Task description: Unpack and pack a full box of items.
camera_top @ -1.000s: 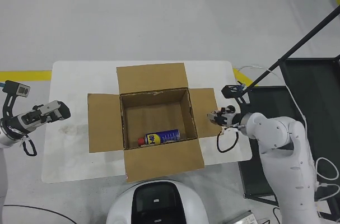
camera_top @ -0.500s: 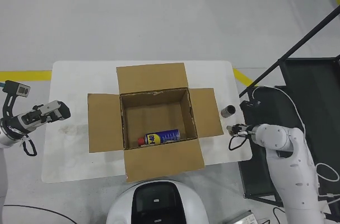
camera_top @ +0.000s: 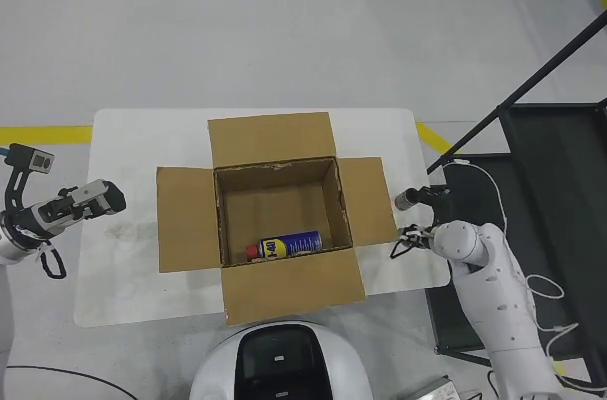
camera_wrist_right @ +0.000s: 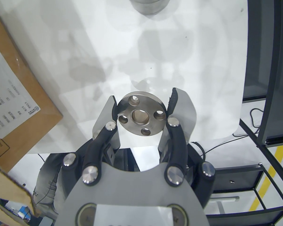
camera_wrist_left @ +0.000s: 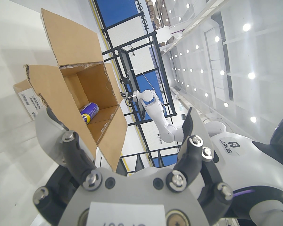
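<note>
Though smudged, white table (camera_top: pixel 133 150); grey floor (camera_top: pixel 83 50).

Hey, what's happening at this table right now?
The right tool grips a round metal flange over the table, just beside the open cardboard box. A metal cylinder stands on the table nearby. One blue spray can lies in the box. The left tool hangs open at the table's opposite edge, holding nothing.

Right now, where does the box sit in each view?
Top: box centred on the table, flaps open.
Left wrist: box beyond the left claw, can inside.
Right wrist: box flap beside the right claw gripping a flange.
Shared landmark: the white table.
</note>
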`<action>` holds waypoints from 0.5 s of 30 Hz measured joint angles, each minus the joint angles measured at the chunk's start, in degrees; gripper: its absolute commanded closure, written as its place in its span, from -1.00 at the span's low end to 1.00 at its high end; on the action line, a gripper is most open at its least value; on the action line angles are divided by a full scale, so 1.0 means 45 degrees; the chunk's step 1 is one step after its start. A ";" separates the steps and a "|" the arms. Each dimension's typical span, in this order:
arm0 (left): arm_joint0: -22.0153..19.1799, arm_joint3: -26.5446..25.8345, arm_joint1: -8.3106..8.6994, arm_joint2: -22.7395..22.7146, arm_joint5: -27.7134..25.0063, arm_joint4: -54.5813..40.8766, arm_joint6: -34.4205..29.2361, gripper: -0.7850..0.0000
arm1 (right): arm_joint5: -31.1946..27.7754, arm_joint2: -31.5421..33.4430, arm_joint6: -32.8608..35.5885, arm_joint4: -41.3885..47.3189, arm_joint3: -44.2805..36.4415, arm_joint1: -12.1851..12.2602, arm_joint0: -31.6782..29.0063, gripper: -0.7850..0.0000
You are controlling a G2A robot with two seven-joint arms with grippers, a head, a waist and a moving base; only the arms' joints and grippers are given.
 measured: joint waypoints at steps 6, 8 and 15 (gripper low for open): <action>0.0000 0.0000 0.0000 0.0000 0.0000 0.0000 0.0000 -1.00 | -0.0050 -0.0284 -0.0516 0.0200 0.1255 -0.0041 0.0691 1.00; 0.0000 0.0000 0.0000 0.0000 0.0000 0.0000 0.0000 -1.00 | -0.0161 -0.0336 -0.0644 0.0326 0.1667 -0.0046 0.0974 1.00; 0.0000 0.0000 0.0000 0.0000 0.0000 0.0000 0.0000 -1.00 | -0.0304 -0.0552 -0.1158 0.0554 0.2826 -0.0077 0.1744 0.95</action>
